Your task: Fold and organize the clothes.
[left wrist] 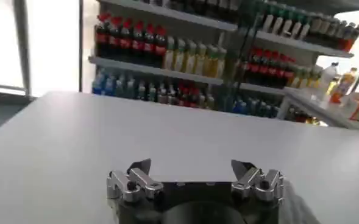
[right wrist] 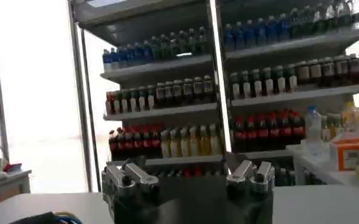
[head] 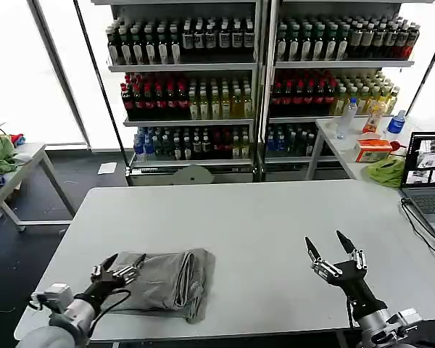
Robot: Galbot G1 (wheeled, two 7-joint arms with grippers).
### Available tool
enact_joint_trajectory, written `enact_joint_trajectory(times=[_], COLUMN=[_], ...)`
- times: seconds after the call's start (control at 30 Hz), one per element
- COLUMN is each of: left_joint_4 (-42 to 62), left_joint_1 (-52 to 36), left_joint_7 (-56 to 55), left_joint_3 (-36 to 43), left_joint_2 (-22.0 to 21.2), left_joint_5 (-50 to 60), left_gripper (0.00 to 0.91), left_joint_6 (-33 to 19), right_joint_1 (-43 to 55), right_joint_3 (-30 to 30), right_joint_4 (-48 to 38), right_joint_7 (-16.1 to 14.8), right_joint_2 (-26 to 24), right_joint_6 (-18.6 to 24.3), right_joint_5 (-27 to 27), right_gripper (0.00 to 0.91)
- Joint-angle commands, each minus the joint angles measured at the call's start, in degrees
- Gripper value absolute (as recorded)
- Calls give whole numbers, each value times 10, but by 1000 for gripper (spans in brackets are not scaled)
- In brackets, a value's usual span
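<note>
Left gripper (head: 123, 267): yours, low at the table's near-left corner, fingers spread and empty, tips hovering over the far-left corner of the folded grey shirt (head: 168, 280). Right gripper (head: 335, 254): jaws wide, nothing held, raised over bare tabletop well apart from the shirt. White table (head: 275, 217): large, mostly bare; shirt lies as a compact bundle near the front-left edge. Shelving with bottled drinks (head: 254, 80): behind the table, out of your reach path. Laptop (head: 431, 181): at the far-right edge, cable trailing toward the right arm's side. Step, by judgement: folding looks finished; you next tidy or shift the bundle inward. Room: plenty centre and right; little margin between shirt and front edge, so move it away from the edge.
</note>
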Motion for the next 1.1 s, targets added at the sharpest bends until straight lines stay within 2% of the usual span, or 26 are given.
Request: enact_joint_trajectory(times=[0.03, 0.37, 0.97, 1.0, 1.03, 1.1], left_joint_4=[76, 111, 103, 101, 101, 99], left_joint_1=[38, 13, -9, -6, -5, -2], left_joint_7=[67, 67, 59, 59, 59, 59], left_joint_3=[-97, -60, 0, 5, 7, 11], left_joint_2=[1, -28, -60, -61, -62, -67], left_joint_5=[20, 13, -1, -3, -3, -2], left_gripper=[907, 907, 907, 312, 0, 10], left_joint_6=[-1, 10, 25, 25, 25, 21], right_joint_1=[5, 2, 8, 8, 8, 10], right_joint_3=[-3, 1, 3, 3, 3, 2], right_joint_4=[-4, 2, 8, 8, 8, 7], right_joint_7=[0, 3, 5, 5, 5, 5], right_joint_2=[-5, -8, -8, -8, -9, -9], right_joint_6=[0, -1, -4, -4, -4, -4], right_joint_5=[3, 6, 12, 12, 12, 12], right_gripper=[907, 907, 907, 907, 907, 907])
